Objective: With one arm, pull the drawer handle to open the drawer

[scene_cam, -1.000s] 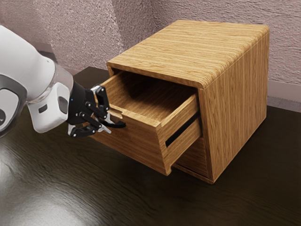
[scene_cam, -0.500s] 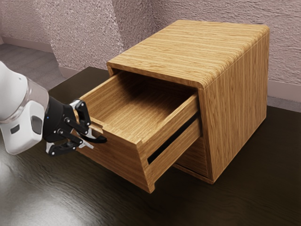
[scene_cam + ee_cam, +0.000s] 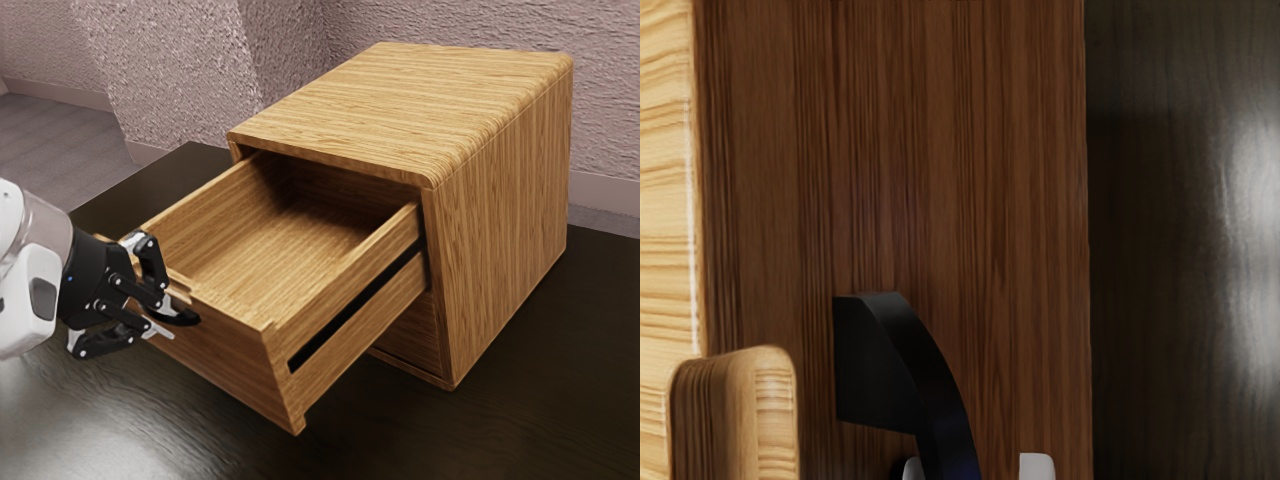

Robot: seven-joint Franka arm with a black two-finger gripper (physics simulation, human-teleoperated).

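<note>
A light wooden cabinet [image 3: 470, 140] stands on a dark table [image 3: 480, 420]. Its upper drawer [image 3: 270, 250] is pulled far out toward the exterior view's left, and its inside is bare. My black gripper [image 3: 150, 305] is at the drawer's front face, shut on the curved black drawer handle [image 3: 178, 319]. In the wrist view the handle [image 3: 902, 385] stands out from the drawer front [image 3: 940, 180] just ahead of my hand, with a pale fingertip [image 3: 1036, 466] beside it.
A textured wall [image 3: 170, 60] rises behind the cabinet, with grey floor [image 3: 50, 150] past the table's far left edge. Open dark tabletop [image 3: 1180, 250] lies beside and in front of the drawer. A closed lower front [image 3: 410, 340] sits under the open drawer.
My gripper has moved toward the exterior view's lower left with the handle in it, and the drawer has slid further out of the cabinet.
</note>
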